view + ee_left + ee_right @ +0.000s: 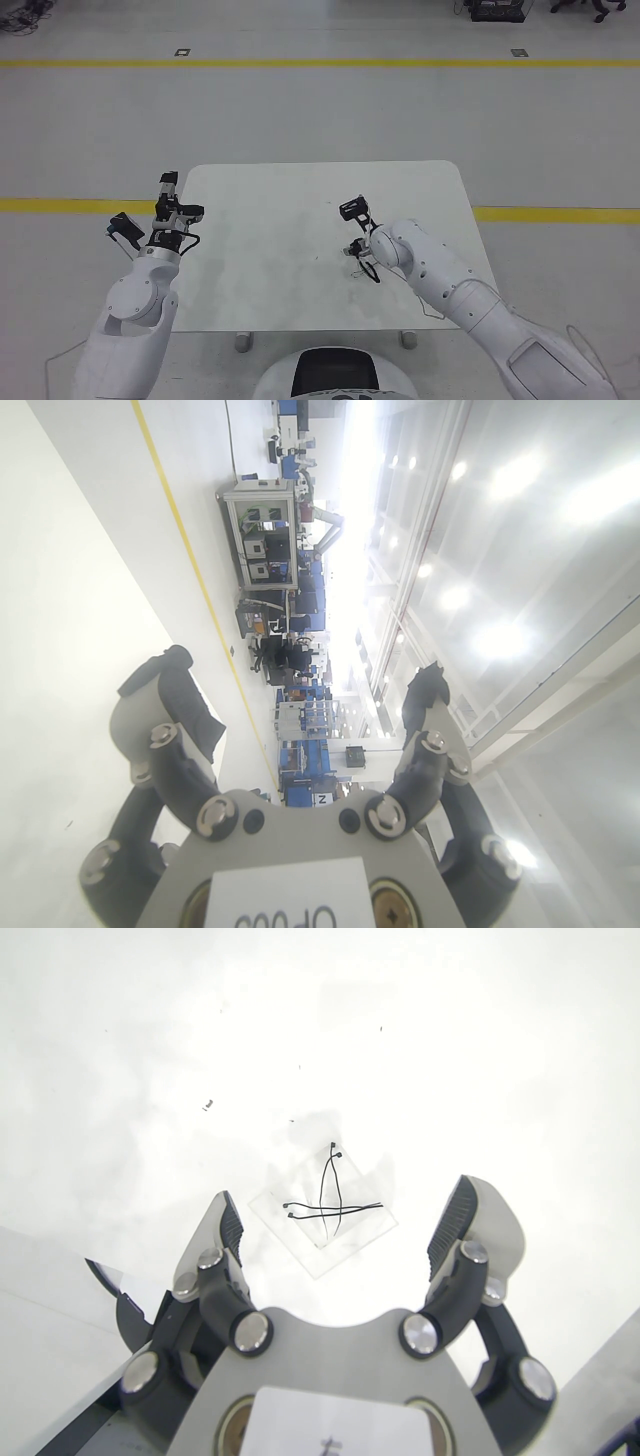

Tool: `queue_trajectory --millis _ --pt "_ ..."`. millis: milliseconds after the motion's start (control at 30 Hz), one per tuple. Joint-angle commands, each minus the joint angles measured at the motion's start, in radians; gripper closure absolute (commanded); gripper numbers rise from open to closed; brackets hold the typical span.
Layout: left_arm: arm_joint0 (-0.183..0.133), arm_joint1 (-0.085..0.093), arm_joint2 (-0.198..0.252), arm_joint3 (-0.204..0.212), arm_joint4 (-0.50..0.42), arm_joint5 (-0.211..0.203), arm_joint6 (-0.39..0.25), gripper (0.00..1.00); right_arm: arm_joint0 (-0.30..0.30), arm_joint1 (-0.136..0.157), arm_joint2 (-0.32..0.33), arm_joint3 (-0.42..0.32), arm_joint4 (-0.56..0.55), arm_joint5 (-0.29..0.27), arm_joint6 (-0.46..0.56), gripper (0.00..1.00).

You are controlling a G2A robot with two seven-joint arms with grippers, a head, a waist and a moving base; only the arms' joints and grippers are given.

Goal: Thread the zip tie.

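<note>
White table (300, 200), yellow floor lines (320, 63) around. Black zip ties (340, 1210) lie crossed on a clear sheet (365, 1240) under the spread right gripper (345, 1190); the left gripper (302, 662), also spread, hangs at the table's left edge.

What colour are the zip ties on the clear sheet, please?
Black; the zip ties show best in the right wrist view, crossed on the clear sheet.

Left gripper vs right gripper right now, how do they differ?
The left gripper sits by the table's left edge; the right gripper hangs over the table. The left gripper points outward, away from the table; the right gripper points down at the zip ties on a clear sheet. Both are open and empty.
</note>
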Motion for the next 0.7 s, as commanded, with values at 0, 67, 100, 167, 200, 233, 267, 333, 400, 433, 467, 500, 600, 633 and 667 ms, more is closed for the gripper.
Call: queue_trajectory --millis 0,67,100,167,200,233,267,333,400,433,467,500,600,633,667 --pt "0.000 0.000 0.000 0.000 0.000 0.000 0.000 0.00 0.000 0.000 0.000 0.000 0.000 0.000 0.000 0.00" --pt "0.000 0.000 0.000 0.000 0.000 0.000 0.000 0.00 0.000 0.000 0.000 0.000 0.000 0.000 0.000 0.00" --pt "0.000 0.000 0.000 0.000 0.000 0.000 0.000 0.00 0.000 0.000 0.000 0.000 0.000 0.000 0.000 0.00" --pt "0.000 0.000 0.000 0.000 0.000 0.000 0.000 0.00 0.000 0.000 0.000 0.000 0.000 0.000 0.000 0.00" --pt "0.000 0.000 0.000 0.000 0.000 0.000 0.000 0.00 0.000 0.000 0.000 0.000 0.000 0.000 0.000 0.00" --pt "0.000 0.000 0.000 0.000 0.000 0.000 0.000 0.00 -0.001 0.000 0.000 0.001 -0.005 0.001 -0.006 0.00" --pt "0.000 0.000 0.000 0.000 0.000 0.000 0.000 0.00 -0.005 -0.001 -0.002 0.001 -0.015 0.005 -0.017 0.00" --pt "0.000 0.000 0.000 0.000 0.000 0.000 0.000 0.00 -0.008 -0.003 -0.008 -0.002 -0.040 0.018 -0.020 0.00" --pt "0.000 0.000 0.000 0.000 0.000 0.000 0.000 0.00 -0.007 -0.008 -0.018 -0.004 -0.061 0.030 -0.010 0.00" --pt "0.000 0.000 0.000 0.000 0.000 0.000 0.000 0.00 -0.006 -0.011 -0.022 -0.003 -0.069 0.037 -0.006 0.00" --pt "0.000 0.000 0.000 0.000 0.000 0.000 0.000 0.00 -0.004 -0.014 -0.026 -0.002 -0.076 0.043 -0.002 0.00" --pt "0.000 0.000 0.000 0.000 0.000 0.000 0.000 0.00 -0.002 -0.017 -0.031 0.000 -0.082 0.049 0.002 0.00" --pt "0.000 0.000 0.000 0.000 0.000 0.000 0.000 0.00 0.006 -0.030 -0.046 0.012 -0.093 0.067 0.015 0.00" --pt "0.000 0.000 0.000 0.000 0.000 0.000 0.000 0.00 0.007 -0.031 -0.047 0.013 -0.094 0.068 0.016 0.00" --pt "0.000 0.000 0.000 0.000 0.000 0.000 0.000 0.00 0.007 -0.031 -0.047 0.013 -0.094 0.068 0.016 0.00"
